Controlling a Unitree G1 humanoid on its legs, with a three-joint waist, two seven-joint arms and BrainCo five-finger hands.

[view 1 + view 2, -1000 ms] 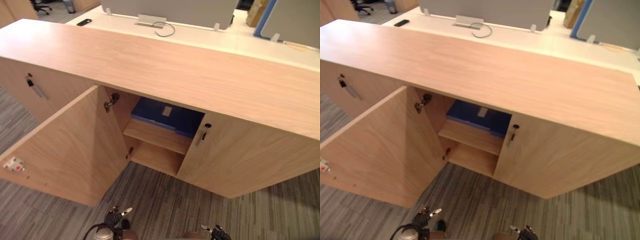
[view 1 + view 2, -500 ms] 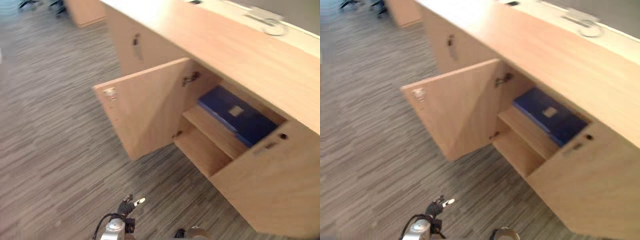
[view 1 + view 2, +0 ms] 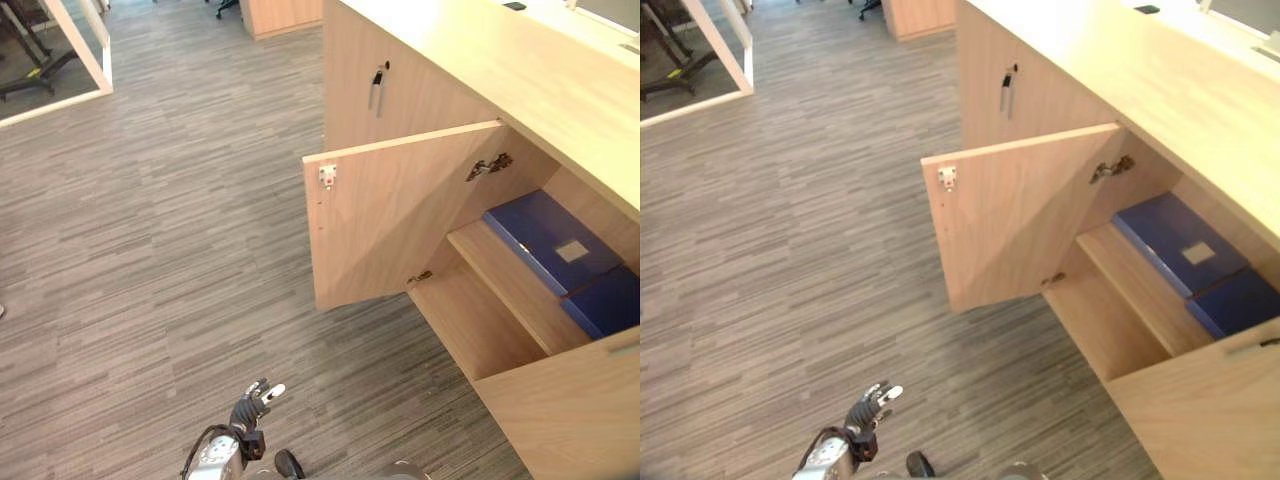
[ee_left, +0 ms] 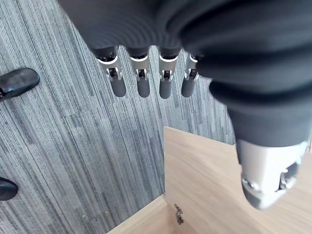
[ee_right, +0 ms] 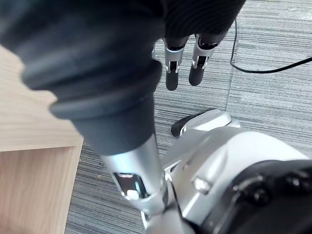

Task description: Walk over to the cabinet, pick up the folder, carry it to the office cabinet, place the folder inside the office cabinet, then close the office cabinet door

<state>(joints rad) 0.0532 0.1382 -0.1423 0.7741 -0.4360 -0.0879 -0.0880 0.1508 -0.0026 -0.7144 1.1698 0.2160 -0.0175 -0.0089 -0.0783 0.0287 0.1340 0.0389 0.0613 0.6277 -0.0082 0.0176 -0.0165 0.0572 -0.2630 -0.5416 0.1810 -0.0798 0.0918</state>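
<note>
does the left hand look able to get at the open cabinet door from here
Probably not from here: the left hand hangs low and open, apart from the door, with carpet between. Nothing blocks the door's free edge, so a step closer should do.

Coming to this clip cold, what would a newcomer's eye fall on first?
First, the cabinet door, swung wide open over the grey striped carpet. Behind it a blue folder lies flat on the upper shelf inside the cabinet. Low in the head view, the left robot hand hangs open and empty above the carpet, apart from the door.
</note>
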